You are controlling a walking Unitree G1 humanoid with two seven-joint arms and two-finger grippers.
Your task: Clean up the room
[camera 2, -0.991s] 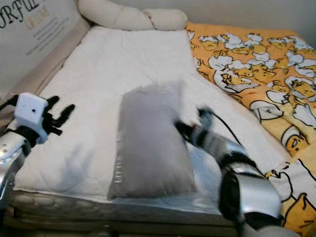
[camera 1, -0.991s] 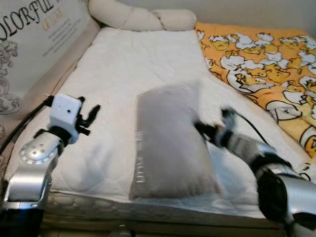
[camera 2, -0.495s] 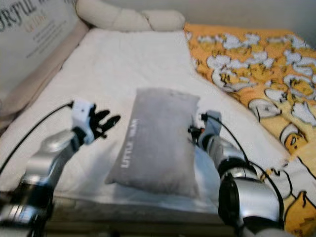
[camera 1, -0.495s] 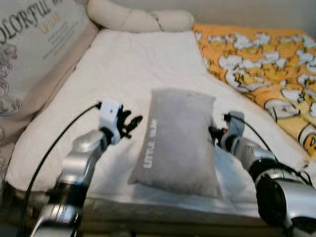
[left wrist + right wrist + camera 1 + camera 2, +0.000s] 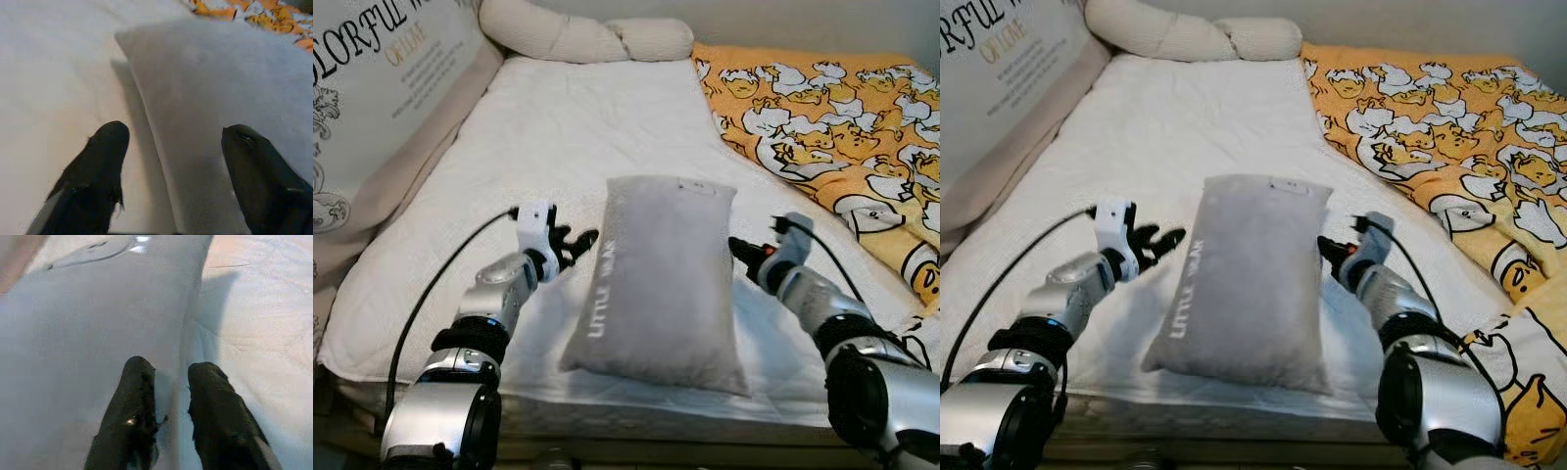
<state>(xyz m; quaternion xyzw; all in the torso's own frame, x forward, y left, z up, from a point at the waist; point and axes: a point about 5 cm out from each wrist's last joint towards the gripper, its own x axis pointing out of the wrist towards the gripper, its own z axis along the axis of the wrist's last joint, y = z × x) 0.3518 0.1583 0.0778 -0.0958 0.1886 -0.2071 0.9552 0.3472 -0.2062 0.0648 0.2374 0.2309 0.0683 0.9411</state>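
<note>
Since a second ago, the left gripper [image 5: 576, 241] (fingers spread, holding nothing) has reached the grey pillow [image 5: 661, 279] at frame centre; right gripper [image 5: 741, 252] is open at its edge, readying a two-handed lift.

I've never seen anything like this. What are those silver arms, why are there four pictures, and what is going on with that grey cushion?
It is a walking household robot tidying a room. Two pictures come from cameras in its head, looking down at a bed. The other two come from cameras on its wrists, looking along each tool's black fingers. On the white mattress lies a grey pillow; an orange duck-print blanket lies on the robot's right and a cream bolster at the far end. The left tool hovers open beside the pillow's edge. The right tool hovers open at the pillow's other edge.
</note>
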